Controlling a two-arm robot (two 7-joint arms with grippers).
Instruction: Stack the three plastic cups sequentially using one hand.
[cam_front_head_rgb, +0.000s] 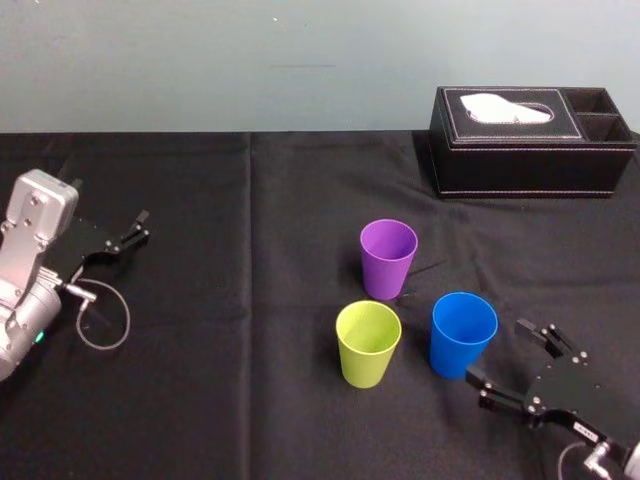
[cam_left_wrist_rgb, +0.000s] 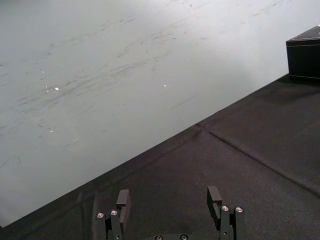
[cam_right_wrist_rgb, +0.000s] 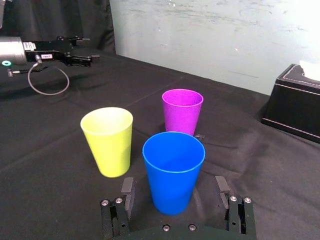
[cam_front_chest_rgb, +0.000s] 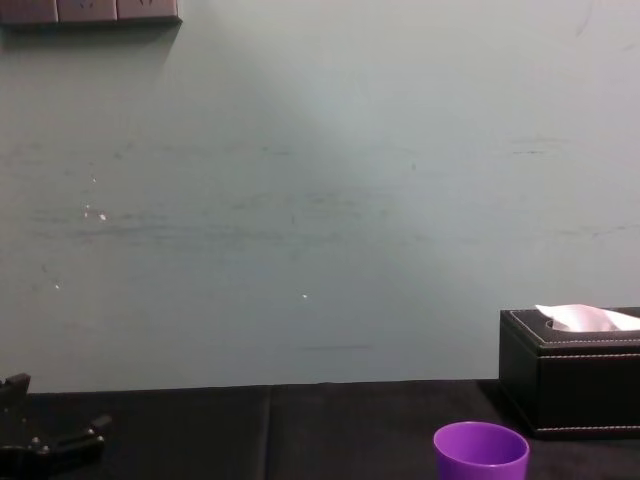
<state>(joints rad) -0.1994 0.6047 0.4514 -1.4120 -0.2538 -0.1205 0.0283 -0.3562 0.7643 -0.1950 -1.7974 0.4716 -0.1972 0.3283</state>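
Fingers (cam_right_wrist_rgb: 127, 192) of right gripper (cam_front_head_rgb: 499, 353) apart by blue cup (cam_right_wrist_rgb: 173, 170)

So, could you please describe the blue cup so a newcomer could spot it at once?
On the black-clothed table, away from the left gripper parked at its left side, three cups cluster before the black tissue box. The blue cup is nearest the open right gripper, right of the yellow-green cup, nearer the robot than the purple cup.
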